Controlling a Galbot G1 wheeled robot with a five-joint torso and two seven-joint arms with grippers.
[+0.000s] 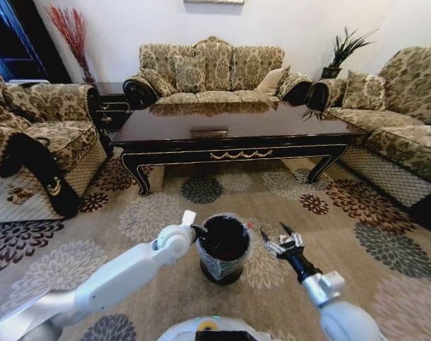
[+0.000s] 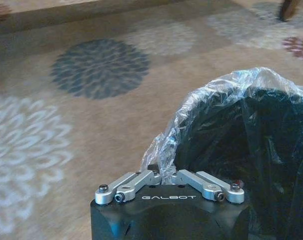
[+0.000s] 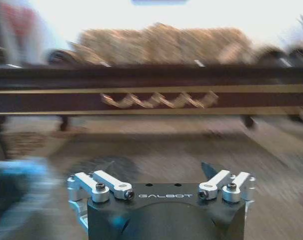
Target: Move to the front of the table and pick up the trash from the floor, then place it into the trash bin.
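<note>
Left gripper [image 1: 195, 229] pinches the trash bin [image 1: 222, 248] liner at its left rim; right gripper [image 1: 283, 246], spread wide and empty, hovers just right of it.

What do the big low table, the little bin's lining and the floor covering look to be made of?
The table looks like dark varnished wood: its glossy top mirrors the sofa. The bin seems lined with thin clear plastic film, crinkled and shiny at the rim, where the left hand is. The floor looks like woven carpet, matte with printed flower rounds.
</note>
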